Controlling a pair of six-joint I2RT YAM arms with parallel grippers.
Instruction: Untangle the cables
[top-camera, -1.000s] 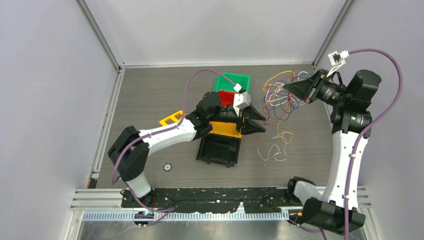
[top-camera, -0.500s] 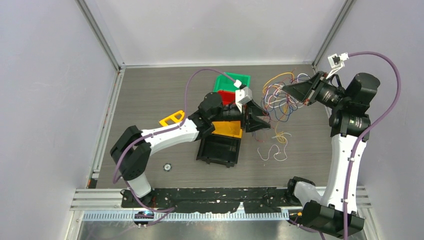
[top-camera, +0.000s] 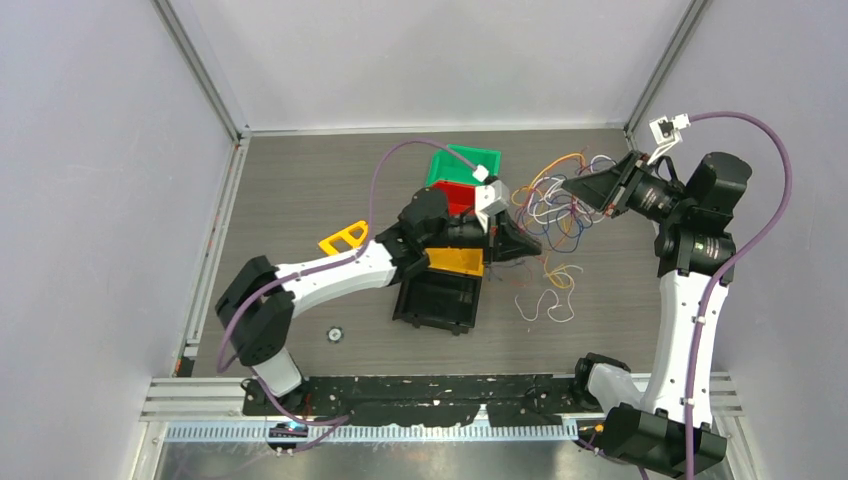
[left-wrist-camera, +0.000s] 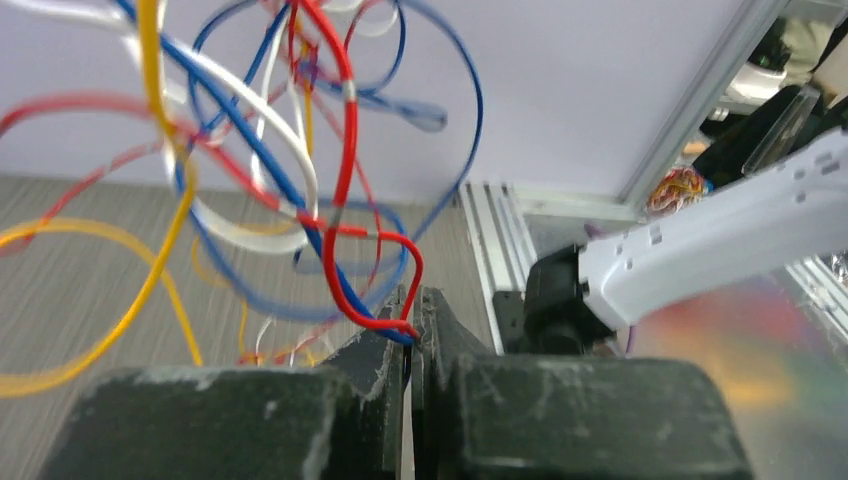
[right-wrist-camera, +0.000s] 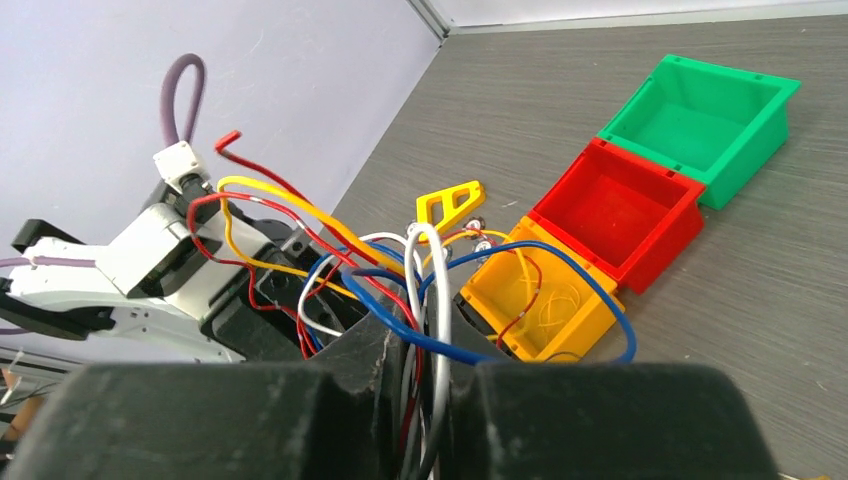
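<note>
1. Your cables (top-camera: 556, 200) are a tangle of thin, glossy insulated wire loops in white, blue, red, yellow-orange and purplish. It hangs in the air just right of the red bin (top-camera: 455, 196) in the top view, strung between your two tools.
2. Left tool (left-wrist-camera: 412, 322): clenched. Its scuffed matte-black fingers pinch a tight red loop and a blue strand right at the tips. The rest of the tangle fans out above them.
3. Right tool (right-wrist-camera: 425, 345): clenched on a bundle of white, blue and red strands running down between its fingers. It sits farther right of the red bin than the left tool.
4. Loose strands (top-camera: 548, 300): a few white and yellow-orange squiggles lie flat, right of the red bin and nearer the arm bases, apart from the hanging tangle.
5. The red bin is an oblong, open-top box of smooth plastic with sloped walls.
6. Green bin (right-wrist-camera: 700, 125): same shape, against the red bin's far side.
7. Orange bin (right-wrist-camera: 540, 300): against the red bin's near side, with a few thin strands inside.
8. Black tray (top-camera: 437, 300): rectangular, just past the orange bin on the red bin's near side.
9. Yellow bracket (right-wrist-camera: 450, 203): flat triangle with cut-outs, left of the red bin.
10. Counter (top-camera: 300, 180): grey, with a fine wood-grain texture.
</note>
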